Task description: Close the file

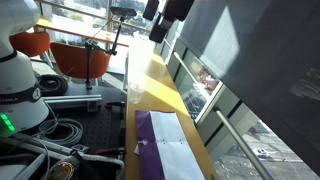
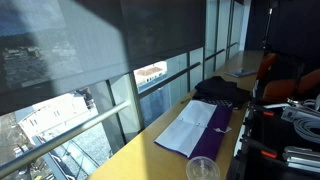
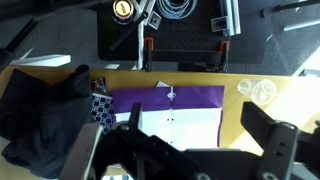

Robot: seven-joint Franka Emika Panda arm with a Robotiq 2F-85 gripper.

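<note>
The file (image 3: pixel 185 100) lies open and flat on the yellow tabletop: a purple folder with white sheets (image 3: pixel 180 125) showing on it. It also shows in both exterior views (image 1: pixel 158 140) (image 2: pixel 200 128). My gripper (image 3: pixel 176 142) hangs well above the file. Its two black fingers are spread wide apart and hold nothing. In an exterior view the gripper (image 1: pixel 163 14) is high up near the top edge of the picture.
A black cloth (image 3: pixel 40 115) (image 2: pixel 220 92) lies beside one end of the file, with a small patterned item (image 3: pixel 100 104) between them. A clear plastic cup (image 3: pixel 262 90) (image 2: pixel 202 168) stands by the other end. Cables and black hardware (image 3: pixel 180 30) lie along one long edge of the table, windows (image 2: pixel 120 90) along the other.
</note>
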